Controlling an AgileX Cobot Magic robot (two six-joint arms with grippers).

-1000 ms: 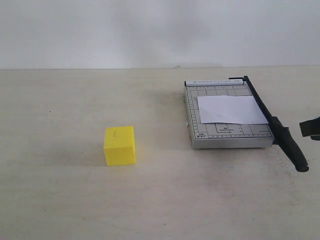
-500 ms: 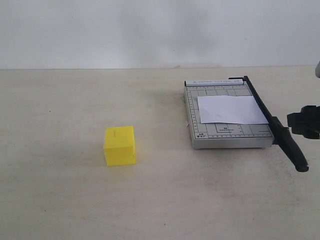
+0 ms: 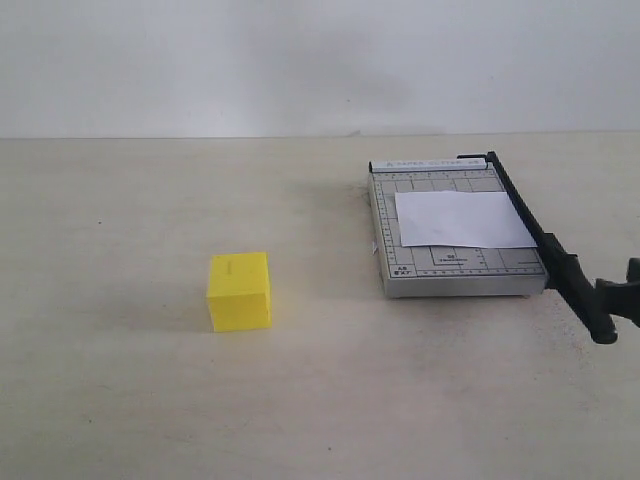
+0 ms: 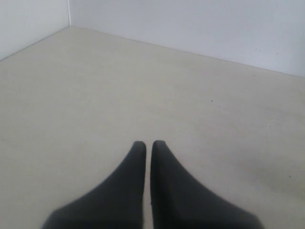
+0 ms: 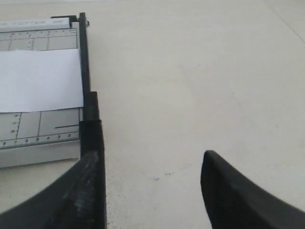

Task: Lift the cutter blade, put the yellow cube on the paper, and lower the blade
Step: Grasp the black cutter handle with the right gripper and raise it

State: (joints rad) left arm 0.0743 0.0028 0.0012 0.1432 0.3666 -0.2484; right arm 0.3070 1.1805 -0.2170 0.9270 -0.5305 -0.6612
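The yellow cube (image 3: 240, 291) sits alone on the tabletop, left of centre. At the right lies the grey gridded cutter base (image 3: 455, 262), and the white paper (image 3: 462, 219) (image 5: 40, 79) rests flat on it. The black cutter blade (image 3: 545, 245) (image 5: 86, 81) lies down along the base's right side, its thick handle (image 3: 590, 303) jutting toward the front. My right gripper (image 3: 622, 302) (image 5: 150, 160) is open right beside the handle end, one finger (image 5: 86, 191) against the handle, the other clear of it. My left gripper (image 4: 148, 144) is shut on nothing and stays out of the exterior view.
The beige tabletop (image 3: 150, 400) runs to a white wall (image 3: 300, 60) at the back. The cutter lies close to the exterior view's right edge.
My right gripper has come down and toward the front, from beside the blade's middle to level with the handle end. Cube, paper and blade have stayed put.
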